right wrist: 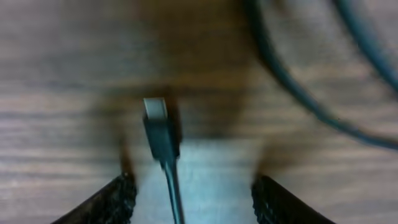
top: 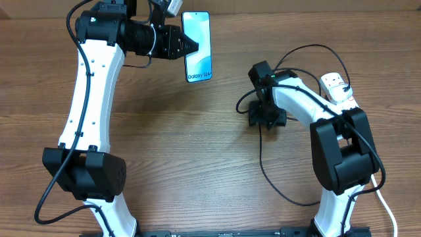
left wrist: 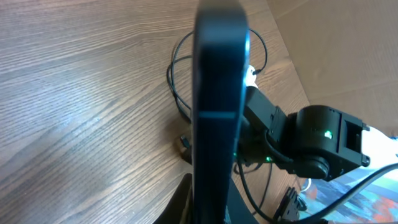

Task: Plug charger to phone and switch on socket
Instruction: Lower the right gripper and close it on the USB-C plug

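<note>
My left gripper [top: 191, 46] is shut on the phone [top: 197, 46], a slim smartphone with a light blue-teal screen, and holds it at the back of the table. In the left wrist view the phone [left wrist: 217, 93] shows edge-on between my fingers [left wrist: 208, 208]. My right gripper [top: 266, 118] points down at the table, open. In the right wrist view the charger's connector tip [right wrist: 158, 127] lies on the wood between my open fingers [right wrist: 193, 199], nearer the left one. The black cable [top: 263, 164] loops over the table. The white socket [top: 335, 85] lies at the right, partly hidden by my right arm.
The thick white cord [top: 388, 210] runs down the right edge. The black cable loops [top: 316, 49] curl around my right arm. Brown wooden tabletop [top: 197, 151] lies between the arms.
</note>
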Tool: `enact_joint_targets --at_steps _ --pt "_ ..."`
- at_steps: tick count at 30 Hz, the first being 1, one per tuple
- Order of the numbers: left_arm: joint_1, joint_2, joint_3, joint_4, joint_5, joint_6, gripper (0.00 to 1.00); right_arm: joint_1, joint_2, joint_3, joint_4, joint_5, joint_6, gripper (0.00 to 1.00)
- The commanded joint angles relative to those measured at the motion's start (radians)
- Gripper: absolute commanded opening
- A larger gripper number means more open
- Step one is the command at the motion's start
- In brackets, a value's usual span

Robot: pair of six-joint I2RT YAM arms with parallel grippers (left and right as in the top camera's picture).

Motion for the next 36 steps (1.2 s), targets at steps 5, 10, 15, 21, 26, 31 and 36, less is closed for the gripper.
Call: enact_joint_targets --at_steps 5,10,15,21,26,31,36 --pt "-0.006 -0.006 0.011 0.001 0.022 -0.007 0.05 -0.002 0.028 0.011 0.039 0.018 -0.007 0.54" --pt "-0.006 -0.006 0.011 0.002 0.023 -0.008 0.04 -0.002 0.033 0.011 0.051 0.021 -0.007 0.44" --pt "-0.007 -0.007 0.011 0.001 0.022 -0.007 0.05 -0.002 0.035 0.01 0.016 0.01 -0.003 0.4" --pt "-0.007 -0.006 0.011 0.003 0.022 -0.008 0.04 -0.002 0.035 0.009 0.012 0.004 0.001 0.34" --pt "-0.005 -0.006 0.011 0.003 0.022 -0.015 0.04 -0.002 0.035 0.009 0.028 0.005 0.0 0.32" --pt "-0.006 -0.006 0.011 0.003 0.022 -0.016 0.04 -0.002 0.035 0.009 0.031 0.005 0.0 0.29" --pt "-0.006 -0.006 0.011 0.002 0.022 -0.016 0.04 -0.002 0.04 0.009 0.031 -0.005 0.0 0.24"
